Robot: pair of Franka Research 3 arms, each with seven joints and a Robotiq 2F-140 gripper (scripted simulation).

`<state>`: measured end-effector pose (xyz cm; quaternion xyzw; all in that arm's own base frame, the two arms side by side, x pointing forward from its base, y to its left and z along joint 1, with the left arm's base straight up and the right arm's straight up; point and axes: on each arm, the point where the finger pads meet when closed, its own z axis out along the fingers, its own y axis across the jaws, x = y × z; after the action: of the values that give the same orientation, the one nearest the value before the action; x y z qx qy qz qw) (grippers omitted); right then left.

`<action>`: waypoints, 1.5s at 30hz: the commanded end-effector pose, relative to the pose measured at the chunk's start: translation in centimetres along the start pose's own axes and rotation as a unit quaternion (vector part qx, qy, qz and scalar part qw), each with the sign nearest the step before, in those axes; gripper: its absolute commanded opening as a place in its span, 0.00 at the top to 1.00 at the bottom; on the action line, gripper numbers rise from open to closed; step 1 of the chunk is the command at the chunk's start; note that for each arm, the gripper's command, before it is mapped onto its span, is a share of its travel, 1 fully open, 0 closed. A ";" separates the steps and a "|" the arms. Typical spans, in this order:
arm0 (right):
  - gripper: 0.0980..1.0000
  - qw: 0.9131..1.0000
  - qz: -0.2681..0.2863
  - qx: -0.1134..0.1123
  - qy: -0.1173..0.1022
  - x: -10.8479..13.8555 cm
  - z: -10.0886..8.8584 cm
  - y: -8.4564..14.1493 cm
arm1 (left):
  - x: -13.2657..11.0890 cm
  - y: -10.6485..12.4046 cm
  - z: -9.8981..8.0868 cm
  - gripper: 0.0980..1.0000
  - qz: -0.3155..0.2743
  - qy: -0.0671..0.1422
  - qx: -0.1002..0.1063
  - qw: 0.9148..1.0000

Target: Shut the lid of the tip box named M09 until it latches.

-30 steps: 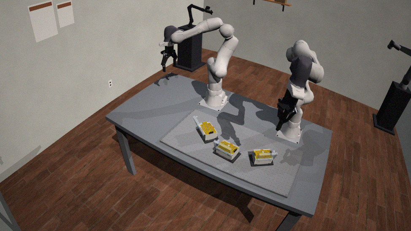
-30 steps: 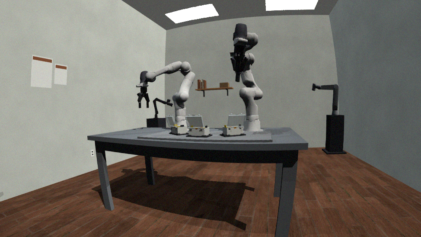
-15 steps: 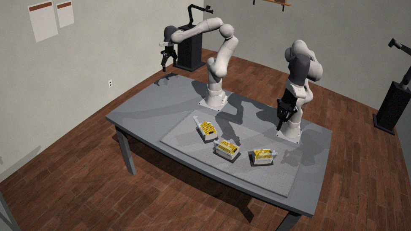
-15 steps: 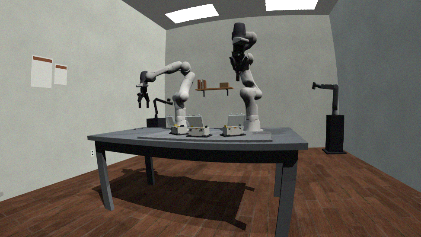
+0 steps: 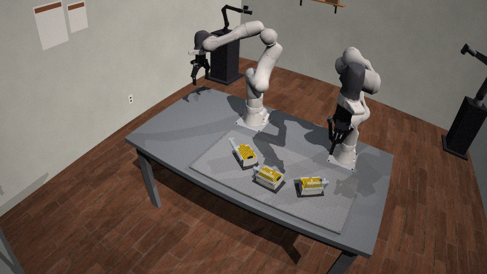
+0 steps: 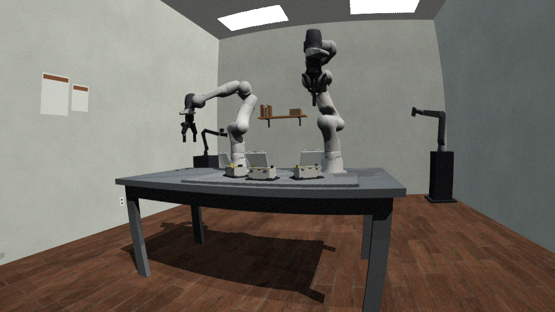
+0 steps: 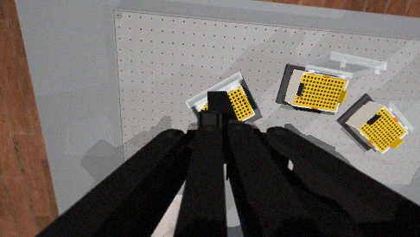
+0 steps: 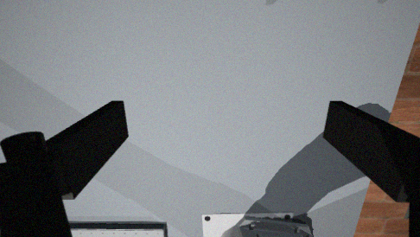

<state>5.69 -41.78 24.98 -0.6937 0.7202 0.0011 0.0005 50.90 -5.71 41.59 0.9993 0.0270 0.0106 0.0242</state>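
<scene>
I find my left pincer (image 5: 331,151) (image 6: 314,103) (image 7: 216,106) clenched on nothing, raised behind and left of the middle box (image 5: 269,177) (image 6: 262,172) (image 7: 321,91), and my right pincer (image 5: 200,80) (image 6: 189,140) (image 8: 225,119) released, well right of it. M09 is either that box, the left box (image 5: 311,185) (image 6: 306,171) (image 7: 244,104) or the right box (image 5: 246,156) (image 6: 236,170) (image 7: 382,130), stickers being illegible; all lids stand open, so closing and latching M09's remains.

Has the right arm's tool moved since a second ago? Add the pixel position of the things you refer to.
No. The right arm's tool (image 5: 200,81) (image 6: 189,140) (image 8: 225,118) keeps the same place relative to the wall outlet (image 5: 130,98) (image 6: 121,201).
</scene>
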 end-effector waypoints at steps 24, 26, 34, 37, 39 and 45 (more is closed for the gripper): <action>0.00 1.000 0.003 0.000 0.001 0.0 0.0 0.0 | 0.2 0.1 -0.8 1.00 -0.243 -0.004 0.026 0.970; 0.00 1.000 0.003 0.000 0.001 0.0 0.0 0.0 | 0.2 0.1 -0.8 1.00 -0.243 -0.004 0.026 0.970; 0.00 1.000 0.003 0.000 0.001 0.0 0.0 0.0 | 0.2 0.1 -0.8 1.00 -0.243 -0.004 0.026 0.970; 0.00 1.000 0.003 0.000 0.001 0.0 0.0 0.0 | 0.2 0.1 -0.8 1.00 -0.243 -0.004 0.026 0.970; 0.00 1.000 0.003 0.000 0.001 0.0 0.0 0.0 | 0.2 0.1 -0.8 1.00 -0.243 -0.004 0.026 0.970; 0.00 1.000 0.003 0.000 0.001 0.0 0.0 0.0 | 0.1 0.0 0.2 1.00 -0.243 -0.004 0.026 0.970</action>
<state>5.69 -41.78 24.98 -0.6937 0.7202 0.0011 0.0005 51.05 -5.53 42.06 0.9647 0.2632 0.0003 -0.0013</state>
